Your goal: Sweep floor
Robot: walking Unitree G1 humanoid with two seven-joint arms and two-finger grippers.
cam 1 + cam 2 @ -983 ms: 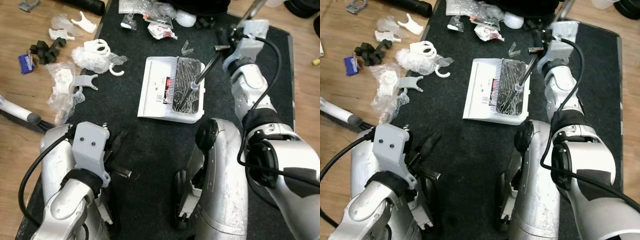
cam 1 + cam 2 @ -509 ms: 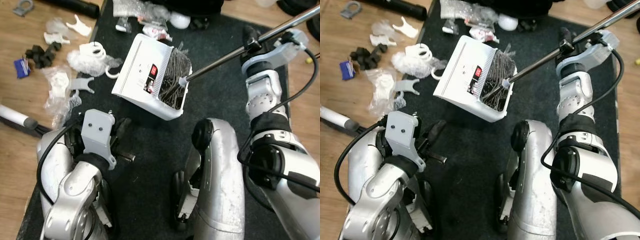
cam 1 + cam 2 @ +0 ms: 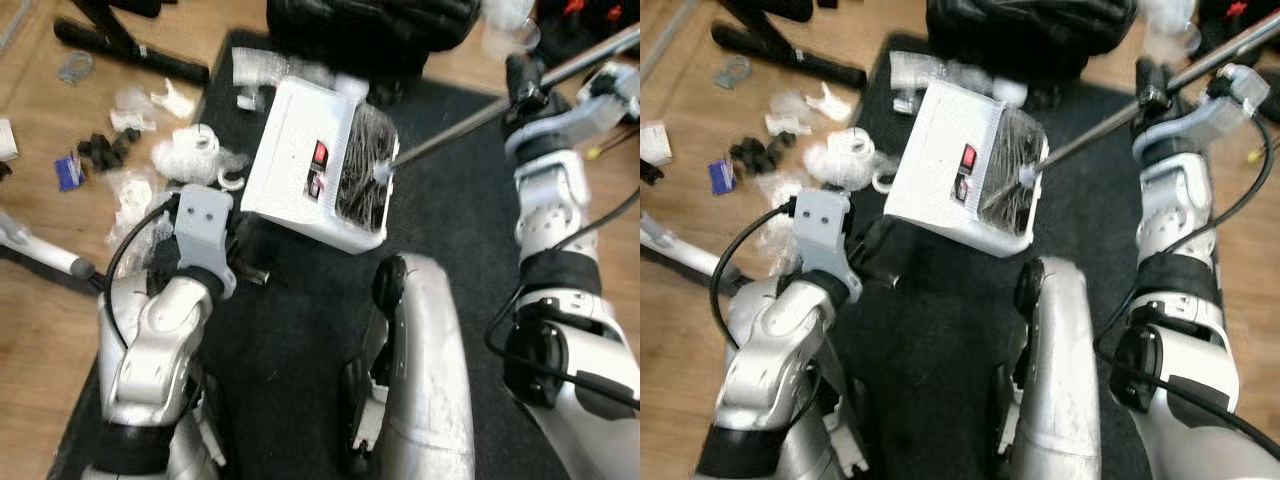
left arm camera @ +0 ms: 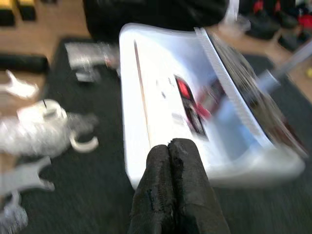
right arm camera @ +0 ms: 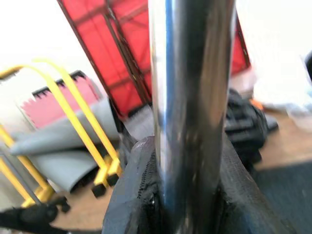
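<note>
Right gripper clamped on metal broom handle; pole stiff, smooth, likely slippery. Grip sits high on pole; lower hold probably steadier. White dustpan with black bristles inside, raised and tilted over dark mat; likely light, rigid plastic. Left gripper near dustpan's lower edge, fingers pressed together, holding nothing. Beside dustpan on wood floor: white plastic scraps, black blocks, blue packet. Black bag beyond dustpan blocks path.

Glossy white plastic dustpan on a matt, rough dark mat — polished metal pole, wood floor beside the mat, crinkled clear plastic scraps.
</note>
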